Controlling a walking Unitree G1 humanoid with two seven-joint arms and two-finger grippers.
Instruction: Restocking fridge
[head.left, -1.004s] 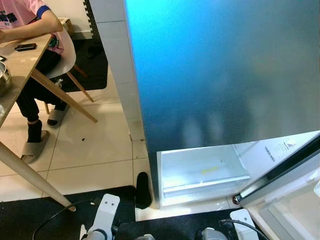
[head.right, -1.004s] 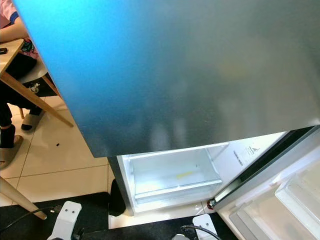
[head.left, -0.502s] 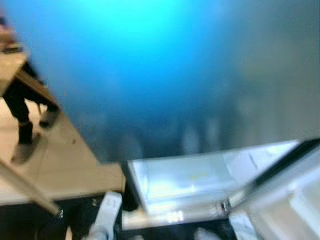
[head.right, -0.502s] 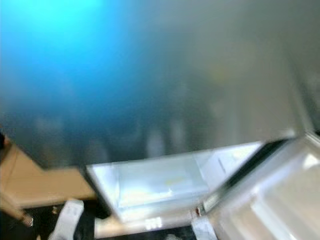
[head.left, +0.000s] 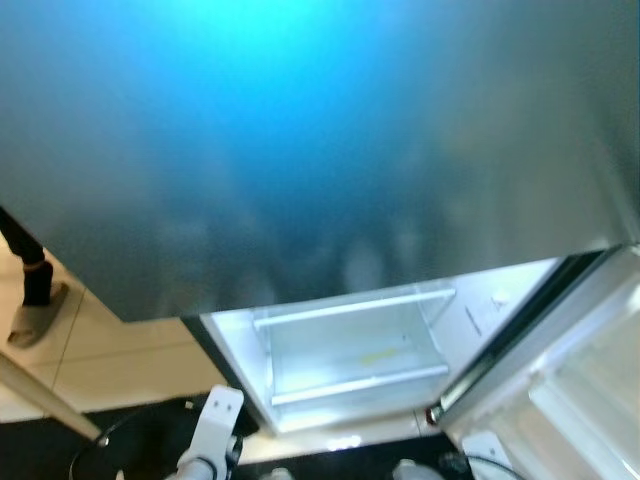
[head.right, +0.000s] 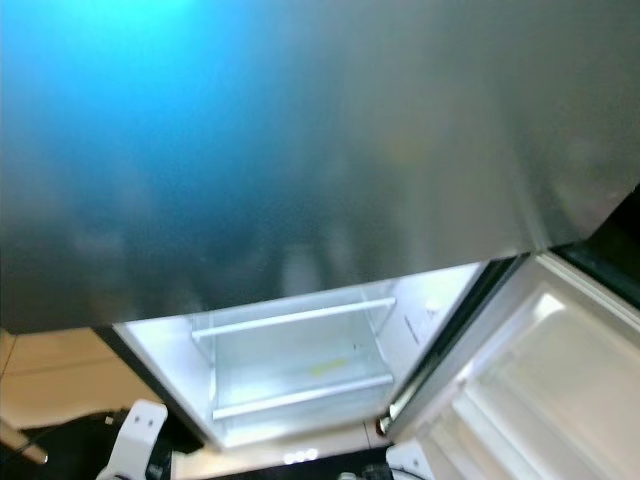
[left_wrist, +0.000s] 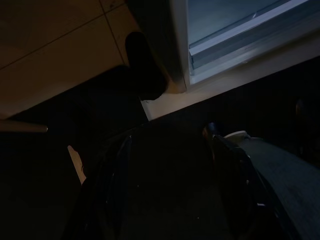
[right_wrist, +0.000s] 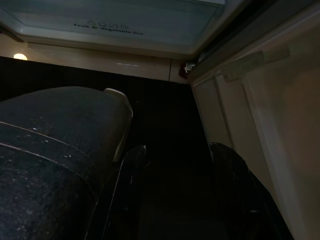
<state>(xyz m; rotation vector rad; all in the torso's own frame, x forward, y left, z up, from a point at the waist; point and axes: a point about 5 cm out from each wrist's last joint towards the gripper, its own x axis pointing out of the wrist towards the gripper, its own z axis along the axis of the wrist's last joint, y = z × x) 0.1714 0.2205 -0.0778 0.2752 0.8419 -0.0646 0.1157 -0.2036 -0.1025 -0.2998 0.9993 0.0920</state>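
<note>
Glowing white, the open fridge (head.left: 350, 350) holds a clear drawer (head.left: 345, 345).

Both eye views are soft with blur. The closed upper fridge door (head.left: 330, 140) runs past the top and side edges, hiding the shelves behind it. The open lower door (head.right: 540, 390) is cut off at lower right. At far left a person's leg (head.left: 25, 265) is clipped by the edge. The left wrist view is dark but readable.
</note>
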